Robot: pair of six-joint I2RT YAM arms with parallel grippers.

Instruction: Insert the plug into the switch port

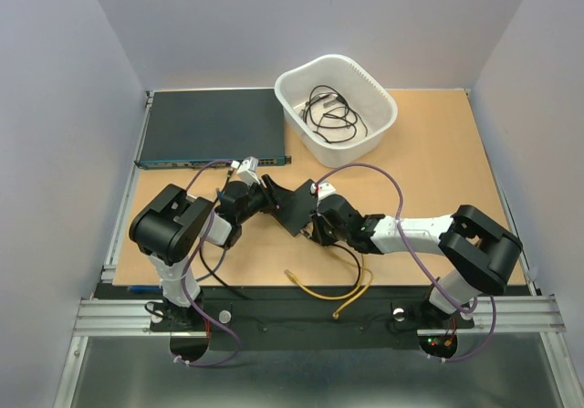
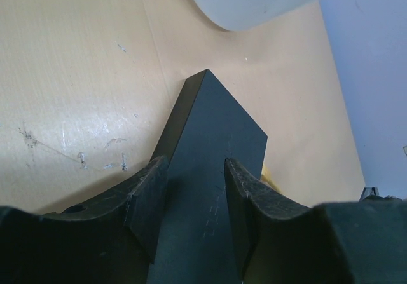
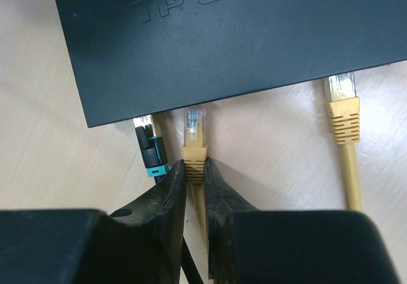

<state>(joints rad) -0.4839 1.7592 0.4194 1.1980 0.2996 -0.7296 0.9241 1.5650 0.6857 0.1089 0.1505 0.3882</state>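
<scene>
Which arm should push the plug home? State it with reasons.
Right. The right gripper is shut on the yellow plug, its tip at the edge of the TP-Link switch; the left gripper only clamps the switch body.

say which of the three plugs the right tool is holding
The middle yellow plug at the black box, pinched in the right tool; the black plug and the other yellow plug are ungripped.

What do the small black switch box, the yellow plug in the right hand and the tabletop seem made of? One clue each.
Switch box: probably moulded plastic, matte black; lettering is moulded into its top. Yellow plug: clear hard plastic tip, softer-looking yellow boot. Tabletop: likely wood or fibreboard, pale tan, matte, with scuff marks.
</scene>
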